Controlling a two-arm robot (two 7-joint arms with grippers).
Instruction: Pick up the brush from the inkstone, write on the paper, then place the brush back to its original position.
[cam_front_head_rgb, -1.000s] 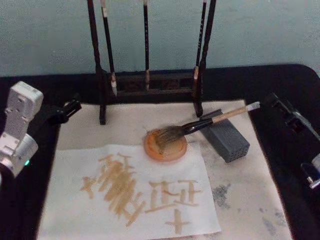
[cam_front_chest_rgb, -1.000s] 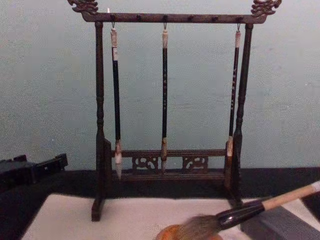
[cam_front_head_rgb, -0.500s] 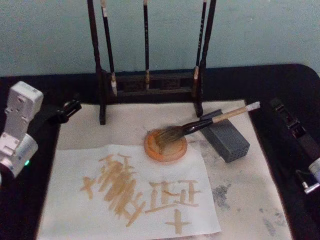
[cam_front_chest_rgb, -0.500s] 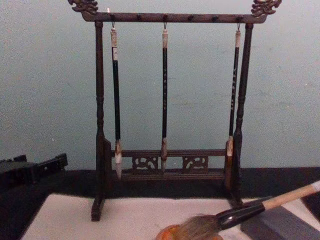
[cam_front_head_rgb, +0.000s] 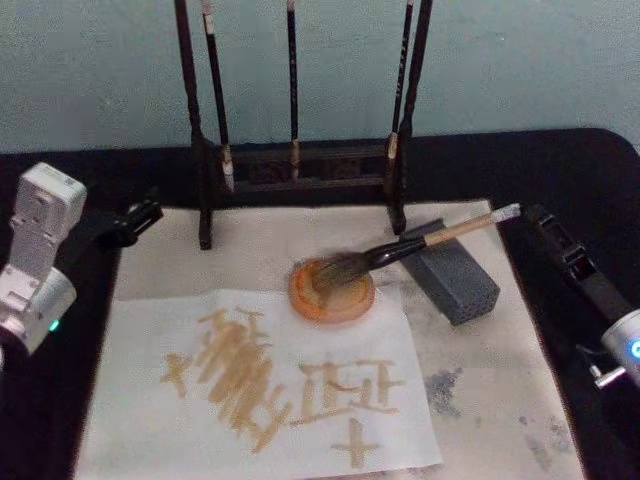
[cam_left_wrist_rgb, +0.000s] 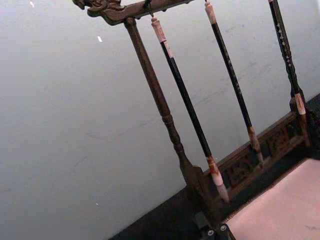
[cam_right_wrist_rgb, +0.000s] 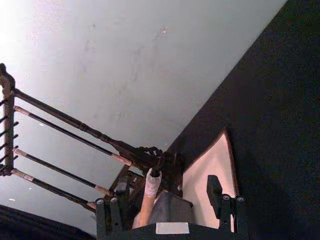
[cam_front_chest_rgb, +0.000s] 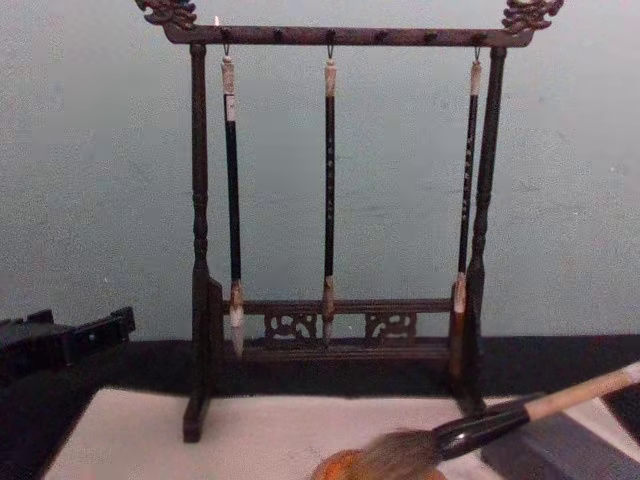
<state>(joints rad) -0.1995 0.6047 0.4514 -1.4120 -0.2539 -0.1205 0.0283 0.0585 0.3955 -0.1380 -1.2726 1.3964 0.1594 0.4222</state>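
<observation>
The brush (cam_front_head_rgb: 400, 248) lies with its bushy bristles in the round orange-brown inkstone (cam_front_head_rgb: 331, 291). Its tan handle slants up over a grey block to the pale end cap. My right gripper (cam_front_head_rgb: 537, 217) is open just past that end cap. In the right wrist view the brush (cam_right_wrist_rgb: 148, 192) end sits between the fingers (cam_right_wrist_rgb: 108, 212), nearer one of them, untouched. The paper (cam_front_head_rgb: 130, 345) lies in front of the inkstone with tan strokes on it. My left gripper (cam_front_head_rgb: 143, 213) is open and parked off the mat's far-left corner.
A dark wooden rack (cam_front_head_rgb: 300, 165) with three slim hanging brushes stands behind the inkstone. The grey block (cam_front_head_rgb: 455, 275) sits right of the dish under the handle. A beige mat (cam_front_head_rgb: 500, 400) with grey stains underlies everything on the black table.
My right gripper has moved down beside the brush's end cap. The brush, inkstone and left arm have not moved.
</observation>
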